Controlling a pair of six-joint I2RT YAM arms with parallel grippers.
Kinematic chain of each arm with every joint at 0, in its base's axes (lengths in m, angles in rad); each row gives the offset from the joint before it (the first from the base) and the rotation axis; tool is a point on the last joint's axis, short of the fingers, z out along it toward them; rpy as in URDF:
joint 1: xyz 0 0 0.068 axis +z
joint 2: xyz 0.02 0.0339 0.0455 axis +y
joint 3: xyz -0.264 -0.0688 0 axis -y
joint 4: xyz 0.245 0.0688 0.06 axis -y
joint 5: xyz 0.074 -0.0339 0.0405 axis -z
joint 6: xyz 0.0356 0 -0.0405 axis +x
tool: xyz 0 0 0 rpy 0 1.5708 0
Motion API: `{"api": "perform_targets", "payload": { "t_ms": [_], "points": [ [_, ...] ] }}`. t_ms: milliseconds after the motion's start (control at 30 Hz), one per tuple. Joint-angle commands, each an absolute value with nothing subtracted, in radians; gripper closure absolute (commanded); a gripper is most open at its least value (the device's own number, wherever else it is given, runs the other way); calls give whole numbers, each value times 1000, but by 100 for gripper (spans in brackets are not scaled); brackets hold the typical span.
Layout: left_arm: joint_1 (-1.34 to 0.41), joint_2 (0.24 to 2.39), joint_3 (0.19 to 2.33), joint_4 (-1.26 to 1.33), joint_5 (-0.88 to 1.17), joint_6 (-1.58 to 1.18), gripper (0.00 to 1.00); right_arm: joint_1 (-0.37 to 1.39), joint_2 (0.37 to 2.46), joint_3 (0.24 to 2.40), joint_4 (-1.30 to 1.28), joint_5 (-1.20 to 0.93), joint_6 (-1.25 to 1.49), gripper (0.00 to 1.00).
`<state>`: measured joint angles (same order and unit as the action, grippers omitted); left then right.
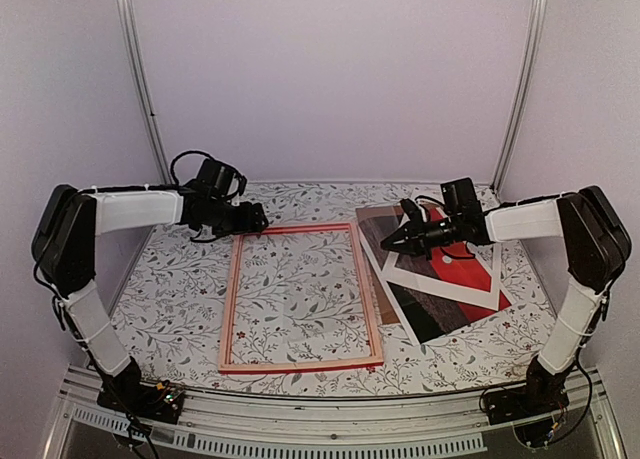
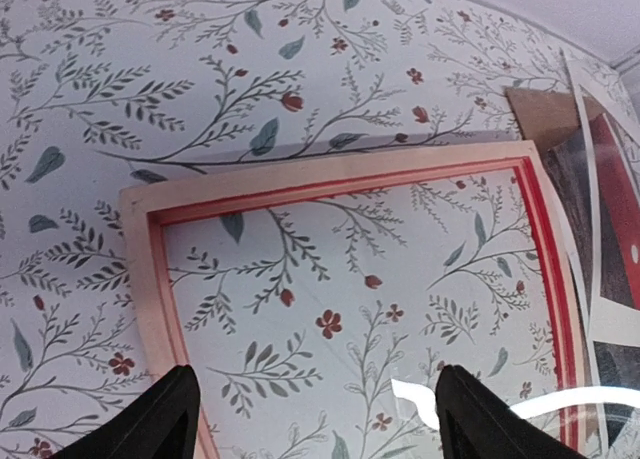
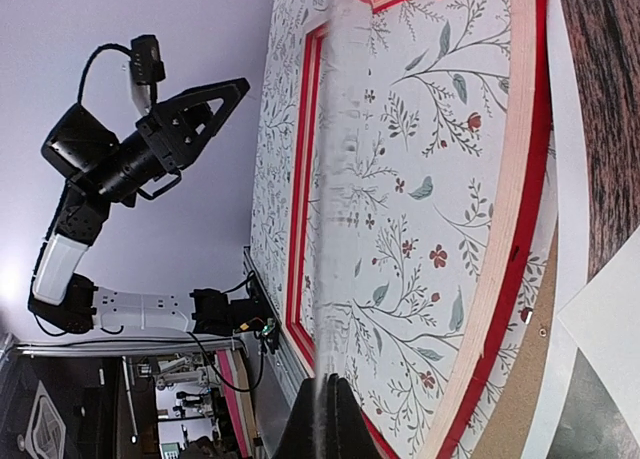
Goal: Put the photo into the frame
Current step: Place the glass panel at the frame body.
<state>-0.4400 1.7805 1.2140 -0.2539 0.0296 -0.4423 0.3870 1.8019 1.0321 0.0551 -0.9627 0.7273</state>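
The frame (image 1: 300,364) lies flat mid-table, pale wood side up with red edges; its corner shows in the left wrist view (image 2: 330,174). The photo (image 1: 468,271), red and dark brown, lies to the frame's right under a white mat (image 1: 402,277). My left gripper (image 1: 254,219) hovers above the frame's far left corner, open, with only tablecloth between its fingers (image 2: 320,424). My right gripper (image 1: 386,245) is over the frame's right rail, shut on the edge of a clear sheet (image 3: 345,209), which rises edge-on from its jaws (image 3: 325,391).
A brown backing board (image 1: 386,301) lies beneath the photo and mat, next to the frame's right rail (image 3: 520,179). A flowered cloth (image 1: 170,299) covers the table. Metal posts (image 1: 140,79) and pale walls stand round the back and sides.
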Motion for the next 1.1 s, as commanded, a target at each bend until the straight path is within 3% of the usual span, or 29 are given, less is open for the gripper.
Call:
{"api": "perform_targets", "payload": {
  "t_ms": [0,367,433,533,1067],
  "points": [
    [-356,1705,1108,-306,3,-463,16,409,1749,1050,145,-1013,808,100],
    [-262,1619,871,-204,170,-528,15,483,1720,1071,327,-1029,1000,100],
    [-259,1616,842,-180,200,-537,7,498,1717,1082,339,-1025,1016,100],
    [-255,1606,809,-157,219,-549,2,520,1715,1088,376,-1022,1050,100],
    [-75,1413,656,-99,267,-609,3,664,1799,1257,440,-999,1130,100]
  ]
}}
